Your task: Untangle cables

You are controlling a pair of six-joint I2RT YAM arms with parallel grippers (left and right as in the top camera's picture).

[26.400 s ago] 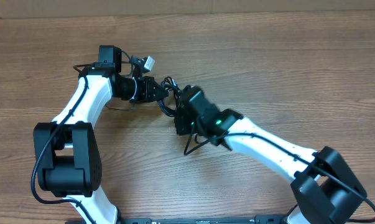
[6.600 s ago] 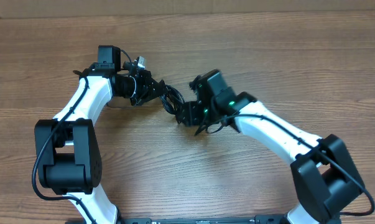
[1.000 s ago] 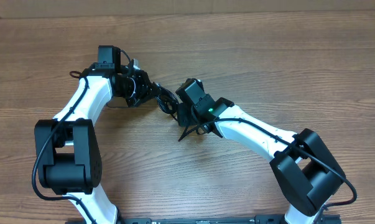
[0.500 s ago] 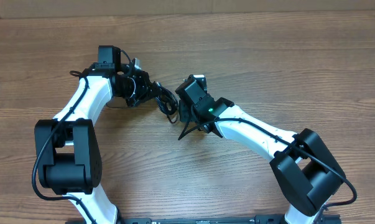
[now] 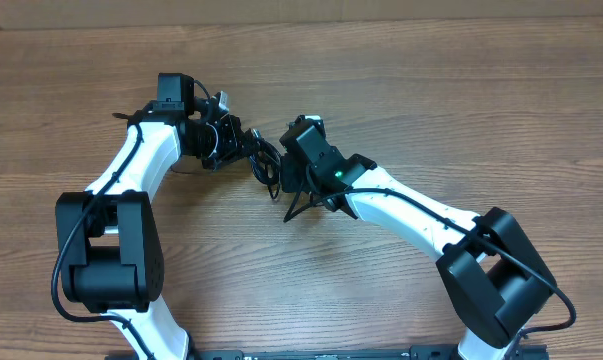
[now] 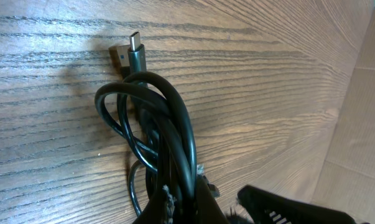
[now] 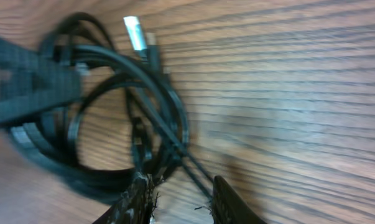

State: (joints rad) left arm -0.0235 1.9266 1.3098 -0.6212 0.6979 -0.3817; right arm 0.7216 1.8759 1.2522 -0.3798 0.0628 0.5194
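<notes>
silver plug (image 7: 132,32) of the cables (image 5: 266,165) shows only from wrists.

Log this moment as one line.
cables: tangled, between the arms | left jaws: shut on cables | right jaws: open, at cables

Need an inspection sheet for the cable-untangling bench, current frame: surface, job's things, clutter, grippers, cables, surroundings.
surface: wooden table, bare wood grain.
job's things: cables, thin black cords bunched in one looped tangle between the two grippers; a silver-tipped plug sticks out of it over the wood.
clutter: nothing seen.
grippers: left gripper shut on the cables; right gripper open, fingers apart at the tangle's edge, a thin cord running toward the gap.
cables: arm wiring, thicker and black, runs along the white arms.
surroundings: pale tan panel beyond the table's far edge; otherwise nothing seen.
</notes>
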